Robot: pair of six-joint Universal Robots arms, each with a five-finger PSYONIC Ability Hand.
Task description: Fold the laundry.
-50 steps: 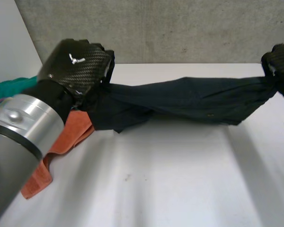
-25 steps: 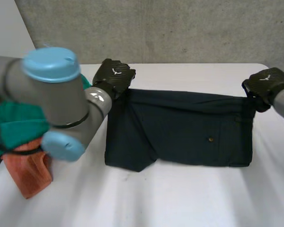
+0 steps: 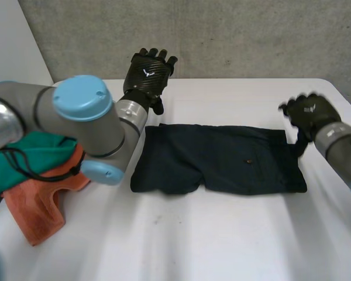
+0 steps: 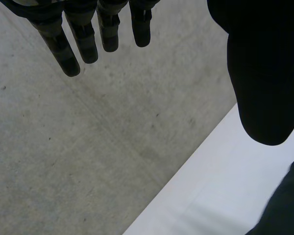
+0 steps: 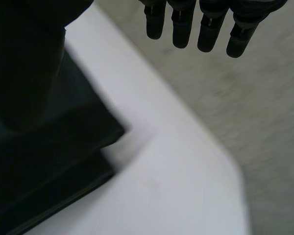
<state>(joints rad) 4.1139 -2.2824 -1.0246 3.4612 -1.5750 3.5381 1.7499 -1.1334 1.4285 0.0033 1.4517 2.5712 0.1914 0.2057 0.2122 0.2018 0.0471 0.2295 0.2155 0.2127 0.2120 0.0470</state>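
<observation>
Dark garment (image 3: 222, 159) lies flat, spread out in the middle of the white surface (image 3: 210, 240), one small button showing on top. Left hand (image 3: 147, 73) is in the air beyond the garment's far left corner, fingers (image 4: 83, 41) straight and spread, holding nothing. Right hand (image 3: 309, 112) sits just beside the garment's right end, fingers (image 5: 182, 27) straight, nothing held; garment corner (image 5: 49, 161) lies under its thumb side. Green cloth (image 3: 23, 161) and orange cloth (image 3: 41, 205) are heaped at the surface's left edge, touching each other.
</observation>
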